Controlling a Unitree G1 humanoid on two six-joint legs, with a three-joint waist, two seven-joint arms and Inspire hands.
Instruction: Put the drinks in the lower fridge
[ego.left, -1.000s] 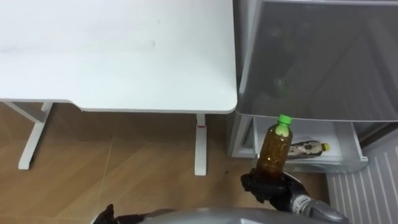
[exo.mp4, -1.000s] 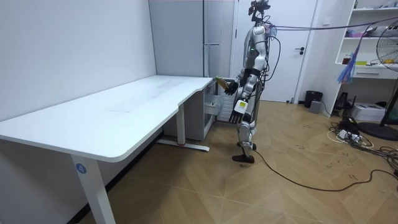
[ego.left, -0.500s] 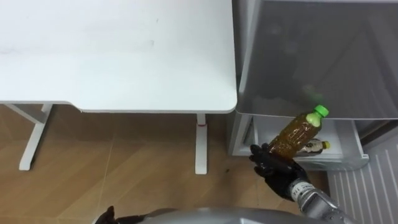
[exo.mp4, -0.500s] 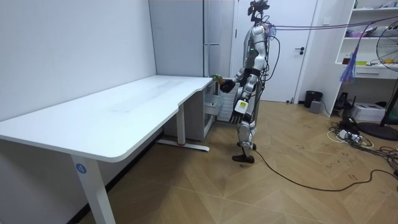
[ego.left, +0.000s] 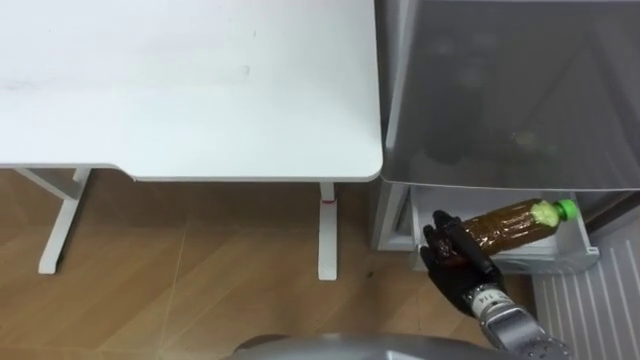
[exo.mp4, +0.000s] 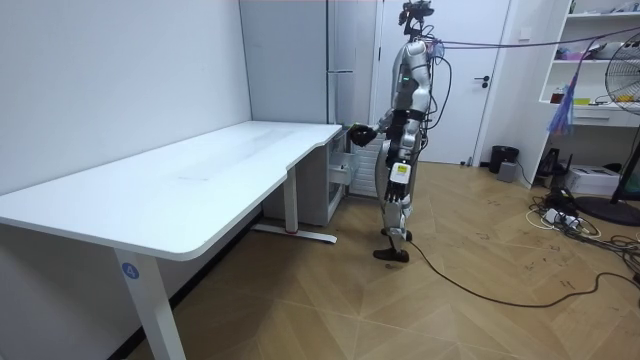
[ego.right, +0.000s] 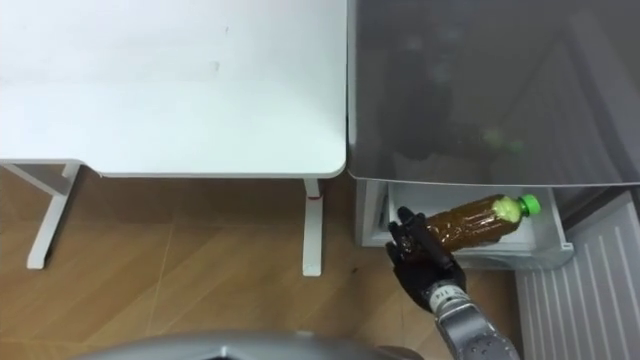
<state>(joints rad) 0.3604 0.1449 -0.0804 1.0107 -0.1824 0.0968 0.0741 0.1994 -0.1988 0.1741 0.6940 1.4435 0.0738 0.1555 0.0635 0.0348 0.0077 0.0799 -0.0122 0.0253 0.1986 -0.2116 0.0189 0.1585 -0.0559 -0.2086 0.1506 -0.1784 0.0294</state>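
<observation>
White table spans the upper left; at lower right the fridge drawer stands open. The right hand clasps the brown bottle by its base, and the bottle lies almost level over the drawer, green cap toward the right edge

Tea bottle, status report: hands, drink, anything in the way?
Right hand shut on tea bottle, lying sideways over open lower drawer. Left hand hangs at side. Nothing seen between bottle and drawer.
</observation>
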